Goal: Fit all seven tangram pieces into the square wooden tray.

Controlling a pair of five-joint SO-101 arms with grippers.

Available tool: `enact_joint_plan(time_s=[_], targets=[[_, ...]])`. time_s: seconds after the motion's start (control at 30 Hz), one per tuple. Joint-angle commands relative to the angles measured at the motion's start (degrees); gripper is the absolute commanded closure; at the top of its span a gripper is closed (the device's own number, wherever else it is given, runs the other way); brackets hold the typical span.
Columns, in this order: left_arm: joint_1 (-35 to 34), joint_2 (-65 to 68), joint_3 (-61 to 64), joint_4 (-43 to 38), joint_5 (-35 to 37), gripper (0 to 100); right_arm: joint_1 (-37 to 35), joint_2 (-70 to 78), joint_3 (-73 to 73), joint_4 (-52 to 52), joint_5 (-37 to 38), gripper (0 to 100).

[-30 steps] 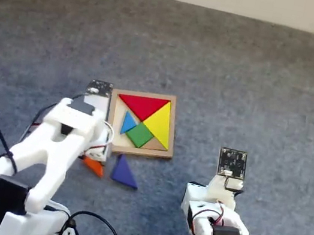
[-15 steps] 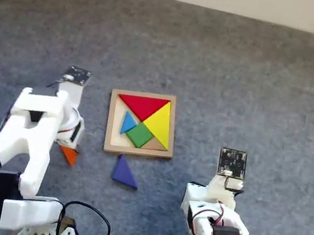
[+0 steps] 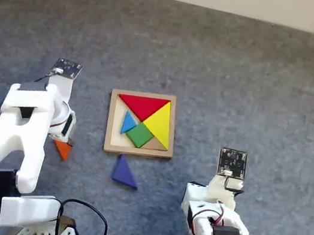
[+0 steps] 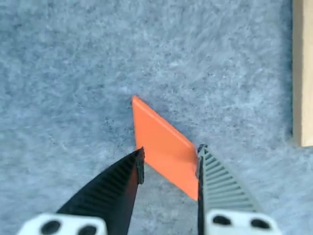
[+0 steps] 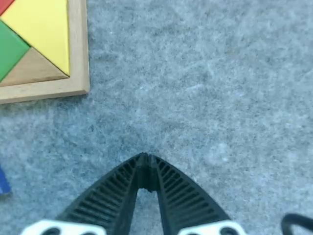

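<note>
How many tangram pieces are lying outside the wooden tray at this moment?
2. The orange piece is left of the tray, held in the left gripper; the purple triangle lies beside the tray's near edge. The left arm hides no others.

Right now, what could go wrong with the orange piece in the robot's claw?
The left gripper pinches the orange piece near one end only, so it might twist or slip onto the carpet. Also, the purple triangle lies right by the tray, so an arm heading for the tray could bump it away.
</note>
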Motion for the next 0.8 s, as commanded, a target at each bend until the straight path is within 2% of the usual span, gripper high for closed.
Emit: enact_joint_plan(time_s=[0.0, 0.23, 0.43, 0.67, 0.77], targets=[[-2.9, -0.4, -1.7, -0.4, -1.9, 81, 1.2, -0.7, 8.3, 0.5, -0.5, 99.2], [-5.8, -0.4, -0.8, -0.4, -1.9, 81, 1.2, -0.7, 8.3, 0.5, -0.5, 99.2], [-9.4, -0.4, 1.0, -0.5, -1.8, 73, 1.2, -0.7, 8.3, 0.5, -0.5, 99.2], [-10.4, -0.4, 1.2, -0.8, -1.9, 73, 1.2, -0.7, 8.3, 0.5, -0.5, 99.2], [-10.4, -0.4, 1.4, -2.7, -1.9, 78, 1.2, -0.7, 8.3, 0.5, -0.5, 99.2]])
